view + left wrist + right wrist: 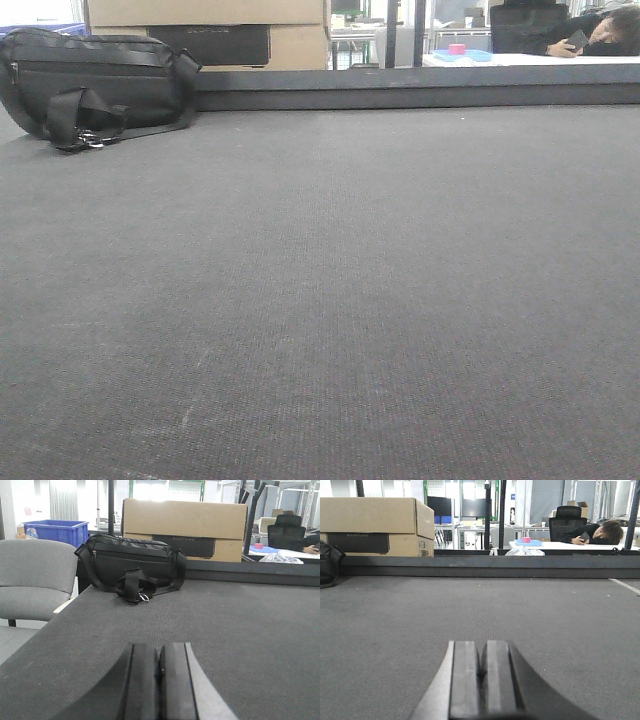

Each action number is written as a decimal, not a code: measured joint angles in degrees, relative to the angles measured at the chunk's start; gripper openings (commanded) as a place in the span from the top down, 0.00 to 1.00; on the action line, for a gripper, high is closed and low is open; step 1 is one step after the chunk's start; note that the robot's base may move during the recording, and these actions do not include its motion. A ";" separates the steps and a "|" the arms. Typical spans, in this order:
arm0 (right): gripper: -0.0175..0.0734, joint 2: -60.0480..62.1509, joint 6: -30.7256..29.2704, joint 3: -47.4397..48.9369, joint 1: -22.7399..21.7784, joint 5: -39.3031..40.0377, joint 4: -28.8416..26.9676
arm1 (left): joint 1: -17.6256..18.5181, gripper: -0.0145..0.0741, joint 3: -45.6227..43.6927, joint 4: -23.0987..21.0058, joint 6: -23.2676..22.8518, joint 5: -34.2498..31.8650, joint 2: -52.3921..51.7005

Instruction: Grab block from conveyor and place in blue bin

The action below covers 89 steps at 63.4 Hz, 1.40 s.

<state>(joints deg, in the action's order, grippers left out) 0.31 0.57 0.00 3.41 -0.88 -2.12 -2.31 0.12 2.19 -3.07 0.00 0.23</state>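
We find no block in any of the three views; the conveyor [320, 300] lies before us as a wide, dark grey woven surface, and none of the part we can see carries one. The only thing resting on it is a black bag [95, 85] at its far left corner, against the dark rail [420, 95] that edges the far side.

The left gripper [160, 652] hangs low over the conveyor with its jaws pressed together and nothing between them; the right gripper [483, 650] is likewise closed on nothing, low over the bare surface and pointing at the rail.

The blue bin [55, 530] shows in the left wrist view and, as a mere sliver, in the exterior view; it sits off the conveyor to the far left, beyond a grey chair [35, 580], well apart from both grippers, and we cannot see inside it.

Behind the rail stands a cardboard box [185, 527]; further back a person [592, 532] leans on a white worktop [580, 545] where a small pink thing [526, 540] sits, too far off for us to tell what it is.

We judge the task as not yet begun: no block is grasped and none is seen delivered; what is left is all of it, namely waiting for a block to come within reach, opening a gripper, taking the block and carrying it left to the bin.
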 measured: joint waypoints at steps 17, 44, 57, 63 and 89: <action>0.99 0.00 0.00 0.00 0.00 0.00 0.00 | 0.00 0.96 0.00 0.00 0.00 0.00 0.00; 0.99 0.00 0.00 0.00 0.00 0.00 0.00 | 0.00 0.96 0.00 0.00 0.00 0.00 0.00; 0.99 0.00 0.00 0.00 0.00 3.55 0.00 | 0.00 0.96 0.00 -0.15 0.00 0.00 0.00; 0.99 0.00 0.00 0.00 0.00 8.59 0.00 | 0.00 0.96 -1.37 -1.29 0.00 1.32 0.00; 0.99 -7.18 0.10 24.50 0.00 -15.37 0.00 | 0.00 0.96 -28.07 -0.42 0.00 23.33 10.96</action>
<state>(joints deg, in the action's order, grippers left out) -6.87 0.68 24.49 3.41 -16.25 -2.12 -2.31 -27.95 1.78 -3.07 23.33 11.19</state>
